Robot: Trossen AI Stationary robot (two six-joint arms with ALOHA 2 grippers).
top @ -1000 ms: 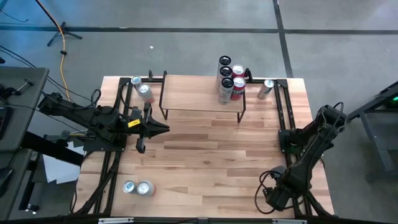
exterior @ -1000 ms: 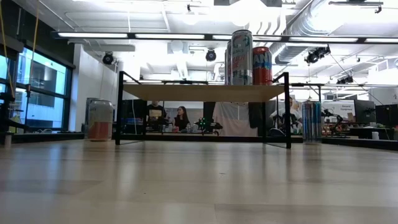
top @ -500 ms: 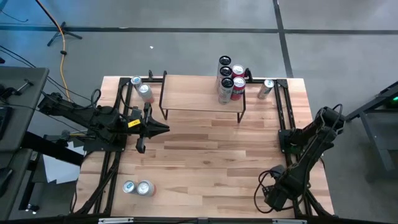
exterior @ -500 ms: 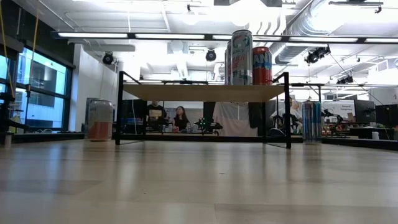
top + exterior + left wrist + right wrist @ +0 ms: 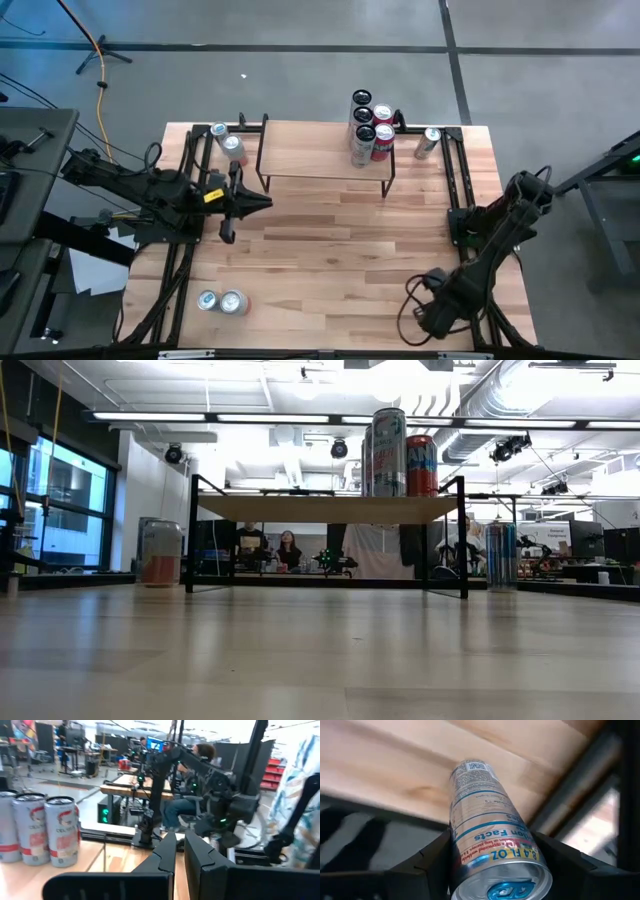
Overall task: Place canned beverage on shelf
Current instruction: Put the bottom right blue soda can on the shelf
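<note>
The shelf [image 5: 325, 152] stands at the table's far middle and also shows in the low view [image 5: 330, 508]. Several cans [image 5: 368, 125] stand on its right end; a silver one [image 5: 389, 452] and a red one [image 5: 421, 465] show on top in the low view. My right gripper [image 5: 425, 316] is at the table's near right corner, shut on a silver can [image 5: 490, 835]; the arm hides that can in the high view. My left gripper [image 5: 262, 204] is shut and empty, left of the shelf's near left leg. My right gripper pinches the silver can by its side wall near the tab end [image 5: 462, 862], one finger [image 5: 432, 862] on each side. The can lies along the fingers, its tab end toward the wrist and its bottom end [image 5: 469, 767] pointing away toward the wood of the table.
One can [image 5: 428, 142] stands on the table right of the shelf. Two cans [image 5: 227, 142] stand left of it, by the far left corner. Two more cans [image 5: 221, 301] stand at the near left. Black frame rails [image 5: 458, 180] run along both table sides. People sit in the room behind.
My right gripper, with the can, has shifted a little to the left, and its cable loop has swung out. My left arm has kept still.
</note>
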